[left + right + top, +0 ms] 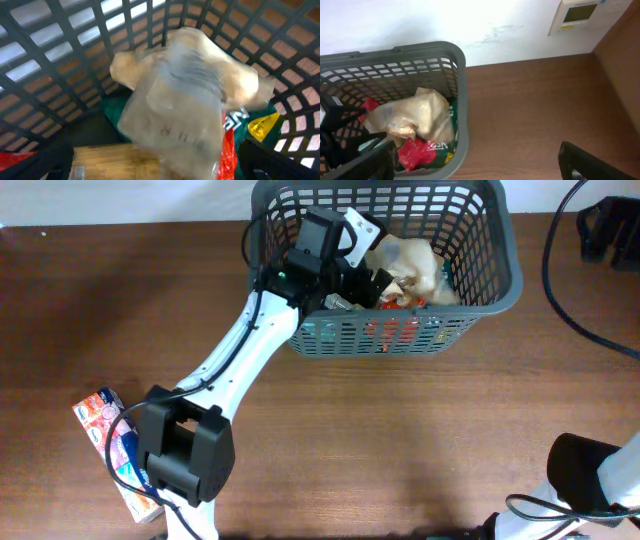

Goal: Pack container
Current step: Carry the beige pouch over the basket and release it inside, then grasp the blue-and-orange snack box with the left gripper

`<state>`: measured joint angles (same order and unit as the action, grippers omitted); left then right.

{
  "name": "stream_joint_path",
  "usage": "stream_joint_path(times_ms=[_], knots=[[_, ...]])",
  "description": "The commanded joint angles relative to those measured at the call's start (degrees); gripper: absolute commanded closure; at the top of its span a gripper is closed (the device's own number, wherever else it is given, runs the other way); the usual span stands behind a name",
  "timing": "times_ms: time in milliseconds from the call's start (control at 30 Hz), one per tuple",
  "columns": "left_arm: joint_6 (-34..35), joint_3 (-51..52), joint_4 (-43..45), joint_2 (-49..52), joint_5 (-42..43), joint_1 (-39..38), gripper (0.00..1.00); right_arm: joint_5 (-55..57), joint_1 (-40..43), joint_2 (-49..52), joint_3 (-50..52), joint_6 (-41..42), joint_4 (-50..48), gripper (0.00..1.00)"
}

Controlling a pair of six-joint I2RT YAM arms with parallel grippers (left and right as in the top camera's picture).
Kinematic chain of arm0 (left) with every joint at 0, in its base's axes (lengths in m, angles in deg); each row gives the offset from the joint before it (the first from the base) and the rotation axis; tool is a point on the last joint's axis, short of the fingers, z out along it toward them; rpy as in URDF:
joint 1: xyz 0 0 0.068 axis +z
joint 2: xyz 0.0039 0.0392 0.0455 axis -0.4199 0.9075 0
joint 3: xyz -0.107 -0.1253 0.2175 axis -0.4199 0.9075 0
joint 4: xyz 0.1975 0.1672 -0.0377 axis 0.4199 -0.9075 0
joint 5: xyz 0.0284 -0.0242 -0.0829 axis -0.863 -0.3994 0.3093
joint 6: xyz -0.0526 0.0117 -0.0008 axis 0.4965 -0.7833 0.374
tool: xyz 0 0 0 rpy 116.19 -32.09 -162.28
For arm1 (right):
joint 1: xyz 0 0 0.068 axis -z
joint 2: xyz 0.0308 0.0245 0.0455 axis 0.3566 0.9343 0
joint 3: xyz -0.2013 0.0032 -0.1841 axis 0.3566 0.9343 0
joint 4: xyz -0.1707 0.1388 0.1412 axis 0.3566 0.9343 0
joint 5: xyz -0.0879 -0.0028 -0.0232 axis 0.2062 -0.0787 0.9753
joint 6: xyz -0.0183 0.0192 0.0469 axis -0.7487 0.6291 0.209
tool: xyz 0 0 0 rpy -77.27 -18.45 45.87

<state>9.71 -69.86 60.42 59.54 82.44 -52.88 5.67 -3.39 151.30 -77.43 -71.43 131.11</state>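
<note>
— As my left gripper [372,280] hangs inside it, jaws wide over a pale crinkled bag [175,100], the dark grey basket [500,275] sits at the far edge of the table [420,430]: slotted lattice walls, thick rim.
— And your right?
— My right gripper [480,170] is spread wide, empty, outside the basket. A red packet [412,150] and a green packet [112,115] lie under the bag. Another packet [112,442] lies well apart.

Far: dark grey lattice plastic basket [505,275]; in it a beige semi-clear crumpled plastic bag [412,265] over a red-green glossy packet [427,149]. Near left: flat packet [100,415] w/ white, red, blue print. Brown wood-grain table [400,430].
</note>
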Motion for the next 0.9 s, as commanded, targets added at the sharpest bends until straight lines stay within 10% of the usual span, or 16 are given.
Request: stream_joint_path(times_ms=[0,133,300,567,867], knots=[[0.3,-7.0,0.0,-1.6,-3.0,1.2,0.01,-0.5,0.2,0.2,0.2,0.5,0.0,0.01],[0.3,-15.8,-3.6,-6.4,-23.1,5.1,0.02,-0.5,0.2,0.2,0.2,0.5,0.0,0.01],[5.7,-19.8,-16.3,-13.3,-39.4,14.8,0.32,-0.5,0.2,0.2,0.2,0.5,0.0,0.01],[37.8,-18.7,-47.2,-15.0,-42.0,37.5,0.3,-2.0,0.2,0.2,0.2,0.5,0.0,0.01],[50.9,-2.0,-52.3,-15.1,-38.0,42.1,0.24,-2.0,0.2,0.2,0.2,0.5,-0.6,0.01]])
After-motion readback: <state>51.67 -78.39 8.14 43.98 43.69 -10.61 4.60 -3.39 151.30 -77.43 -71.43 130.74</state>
